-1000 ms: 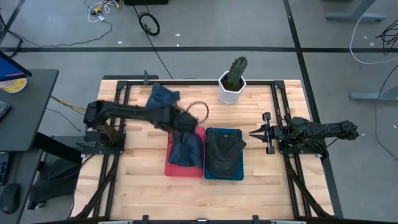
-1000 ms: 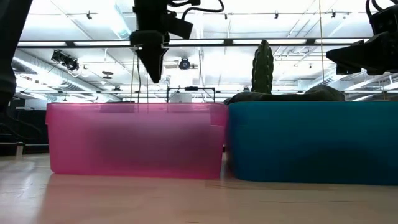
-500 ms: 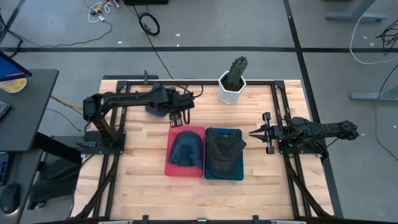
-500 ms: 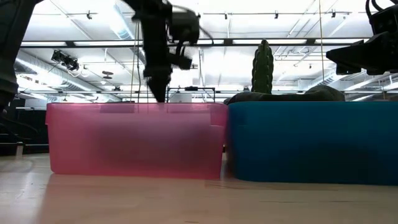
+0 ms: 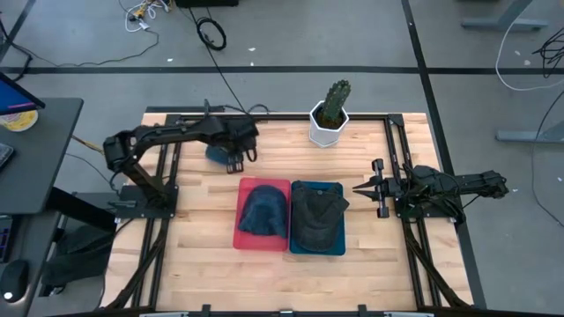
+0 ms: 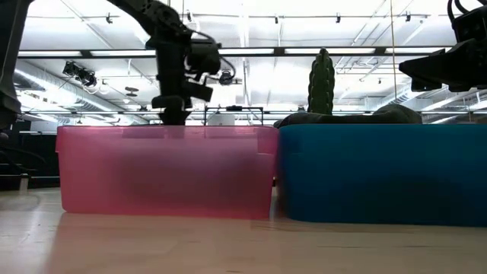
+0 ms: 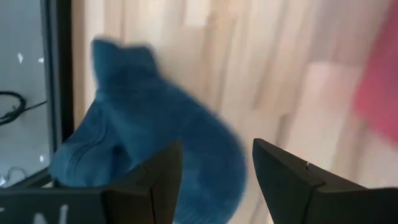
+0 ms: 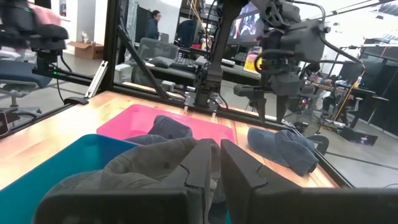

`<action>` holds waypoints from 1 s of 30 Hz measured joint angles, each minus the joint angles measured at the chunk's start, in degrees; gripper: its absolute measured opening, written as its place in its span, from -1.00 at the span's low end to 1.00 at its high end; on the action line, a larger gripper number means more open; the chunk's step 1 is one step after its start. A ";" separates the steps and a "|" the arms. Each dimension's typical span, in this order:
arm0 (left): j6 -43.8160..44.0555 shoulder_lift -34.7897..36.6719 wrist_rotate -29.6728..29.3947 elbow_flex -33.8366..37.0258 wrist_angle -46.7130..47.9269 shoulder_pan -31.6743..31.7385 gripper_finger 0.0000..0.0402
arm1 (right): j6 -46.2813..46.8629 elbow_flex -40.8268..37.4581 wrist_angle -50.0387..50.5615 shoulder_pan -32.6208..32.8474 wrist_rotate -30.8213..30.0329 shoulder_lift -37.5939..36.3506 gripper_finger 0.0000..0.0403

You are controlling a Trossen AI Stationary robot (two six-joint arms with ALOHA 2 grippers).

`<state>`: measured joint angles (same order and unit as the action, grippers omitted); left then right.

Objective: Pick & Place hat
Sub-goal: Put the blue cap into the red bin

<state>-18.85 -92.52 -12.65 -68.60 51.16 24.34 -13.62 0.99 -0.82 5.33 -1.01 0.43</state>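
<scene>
A blue hat (image 5: 215,153) lies crumpled on the table near its far left corner, filling the left part of the left wrist view (image 7: 155,137). My left gripper (image 5: 236,161) hangs open just over its right part (image 7: 214,180); I see no touch. A second blue hat (image 5: 263,211) lies in the pink bin (image 5: 240,243). A dark hat (image 5: 317,216) lies in the blue bin (image 5: 296,249). My right gripper (image 5: 357,188) waits shut, level, to the right of the blue bin (image 8: 214,163).
A cactus in a white pot (image 5: 330,116) stands at the far edge, right of the left gripper. The two bins sit side by side mid-table (image 6: 167,171). Black frame rails (image 5: 176,132) border the table. Bare wood lies near the front edge.
My left gripper has moved from above the pink bin toward the table's far left, ending over the blue hat on the table. The hat in the pink bin has stayed in the bin.
</scene>
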 joint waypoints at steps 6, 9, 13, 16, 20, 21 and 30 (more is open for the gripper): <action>-6.02 1.44 -0.22 2.15 -2.50 6.02 -0.01 | 0.00 0.00 0.00 -0.01 0.02 -0.01 -0.81; -10.04 1.54 -0.53 2.15 -2.52 7.85 -0.01 | 0.01 0.00 0.00 0.00 0.01 -0.02 -0.81; -12.08 1.54 -0.01 2.17 -3.60 10.29 0.00 | -0.01 0.00 0.00 0.01 0.02 -0.02 -0.81; -13.17 1.54 0.35 2.17 -4.23 11.90 0.03 | -0.01 0.00 0.00 -0.01 0.00 0.00 -0.81; -13.48 1.54 3.89 2.39 -4.44 13.94 0.14 | 0.00 0.00 0.01 0.01 0.02 -0.02 -0.81; -13.69 1.54 3.94 2.76 -4.63 14.27 0.16 | 0.00 0.00 0.00 0.00 0.01 -0.01 -0.81; -14.77 1.39 4.36 9.92 -10.32 18.62 0.23 | 0.01 0.00 0.00 0.01 0.01 -0.01 -0.81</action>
<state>-33.63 -91.13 -8.29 -58.68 40.84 42.97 -13.61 0.99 -0.82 5.34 -1.00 0.42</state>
